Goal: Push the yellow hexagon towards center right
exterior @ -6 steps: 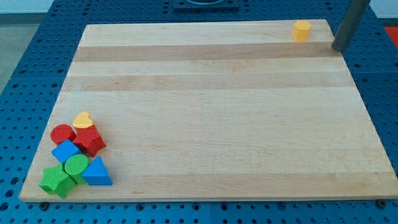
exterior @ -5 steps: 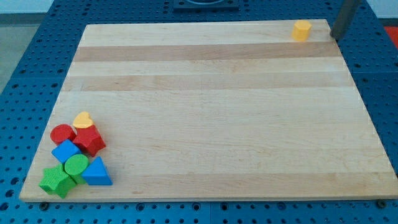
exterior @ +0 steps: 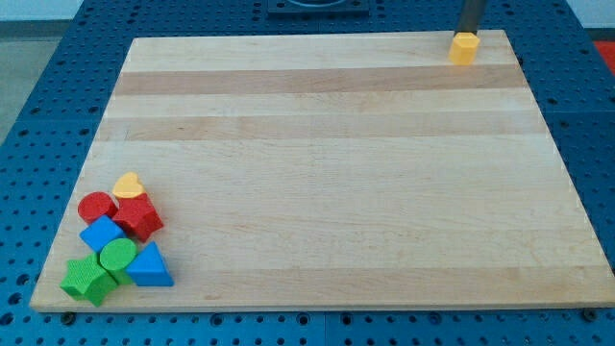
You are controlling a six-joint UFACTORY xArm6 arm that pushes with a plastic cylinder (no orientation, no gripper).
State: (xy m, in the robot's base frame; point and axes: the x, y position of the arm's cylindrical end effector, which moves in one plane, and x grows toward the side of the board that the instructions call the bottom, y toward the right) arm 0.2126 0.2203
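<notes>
The yellow hexagon [exterior: 464, 48] sits at the top right corner of the wooden board [exterior: 317, 173]. My tip [exterior: 469, 32] is right behind it, at the view's top, touching or nearly touching its far side. The rod rises out of the view's top edge. The centre right of the board lies well below the hexagon in the view.
A cluster of blocks sits at the bottom left corner: a yellow heart [exterior: 127, 185], a red cylinder [exterior: 95, 206], a red pentagon [exterior: 138, 217], a blue block [exterior: 101, 234], a green cylinder [exterior: 119, 256], a green block [exterior: 86, 279] and a blue triangle [exterior: 150, 265].
My tip has moved left and up, from off the board's right edge to just behind the yellow hexagon. The hexagon has barely shifted.
</notes>
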